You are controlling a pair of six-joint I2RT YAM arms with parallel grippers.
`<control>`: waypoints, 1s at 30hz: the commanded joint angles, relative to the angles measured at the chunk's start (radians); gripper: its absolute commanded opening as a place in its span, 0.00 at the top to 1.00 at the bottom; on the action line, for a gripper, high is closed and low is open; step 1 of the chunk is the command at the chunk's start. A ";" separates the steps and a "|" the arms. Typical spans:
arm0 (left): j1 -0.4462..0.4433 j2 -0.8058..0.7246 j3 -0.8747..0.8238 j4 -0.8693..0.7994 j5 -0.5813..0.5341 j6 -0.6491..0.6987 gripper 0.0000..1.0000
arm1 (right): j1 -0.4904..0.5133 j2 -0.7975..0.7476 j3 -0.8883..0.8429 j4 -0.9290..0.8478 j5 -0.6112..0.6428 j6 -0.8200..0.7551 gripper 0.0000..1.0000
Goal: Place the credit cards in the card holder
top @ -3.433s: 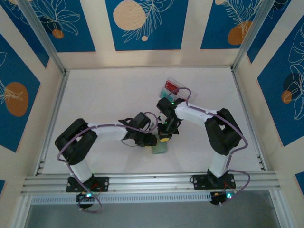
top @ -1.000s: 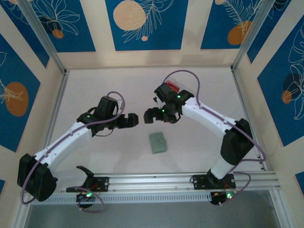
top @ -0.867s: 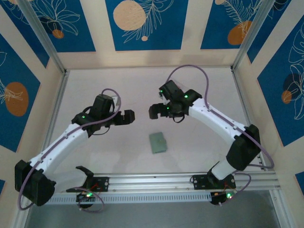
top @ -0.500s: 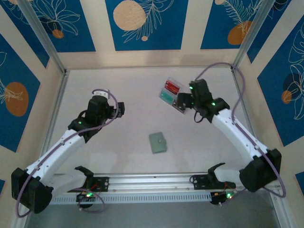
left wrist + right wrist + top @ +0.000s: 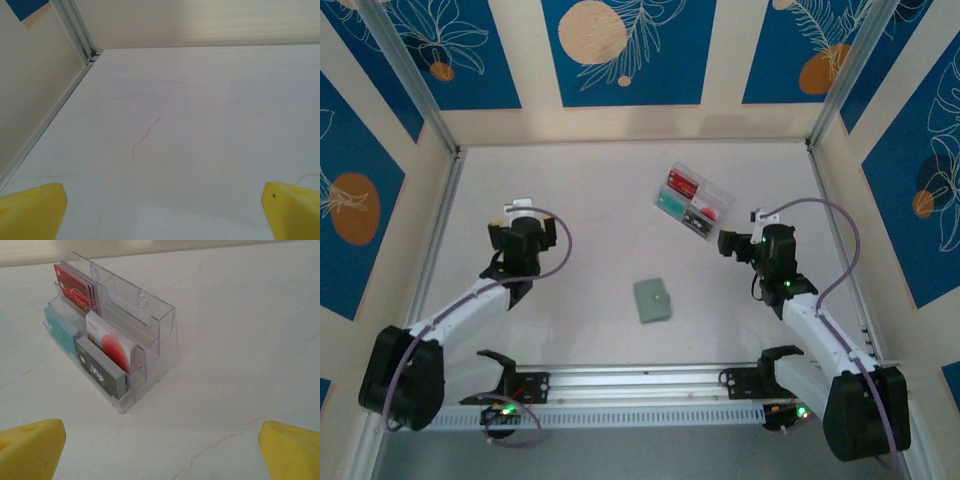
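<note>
The card holder (image 5: 652, 300), a small sage grey-green wallet, lies closed and flat on the white table, near the middle front. The credit cards stand in a clear plastic box (image 5: 150, 325): a red card (image 5: 75, 285) at the back, a teal card (image 5: 60, 332) on the left, a white card with a red disc (image 5: 110, 342) and a grey card (image 5: 100, 371) in front. My right gripper (image 5: 734, 242) (image 5: 162, 447) is open and empty, a short way near-right of the box (image 5: 694, 202). My left gripper (image 5: 521, 218) (image 5: 162, 210) is open and empty over bare table at the left.
A metal rail (image 5: 75, 27) and the left wall stand close beyond my left gripper. The back wall rises behind the clear box. Bare white table (image 5: 590, 210) lies between the two arms and around the wallet.
Both arms have drawn back from the middle of the table toward their own sides, grippers open. The wallet, which both grippers were at earlier, now lies alone and has not moved.
</note>
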 commanded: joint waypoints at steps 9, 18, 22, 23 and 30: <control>0.108 0.089 -0.060 0.192 0.101 0.162 0.00 | -0.097 0.030 -0.173 0.416 -0.041 -0.023 0.01; 0.176 0.171 -0.202 0.502 0.170 0.135 0.00 | -0.141 0.305 -0.137 0.621 -0.145 0.031 0.01; 0.186 0.223 -0.232 0.647 0.176 0.175 0.00 | -0.186 0.402 -0.076 0.663 -0.213 0.006 0.01; 0.191 0.260 -0.254 0.732 0.168 0.167 0.00 | -0.211 0.421 -0.060 0.637 -0.262 0.020 0.01; 0.201 0.276 -0.285 0.790 0.186 0.161 0.00 | -0.225 0.601 -0.070 0.831 -0.403 -0.001 0.01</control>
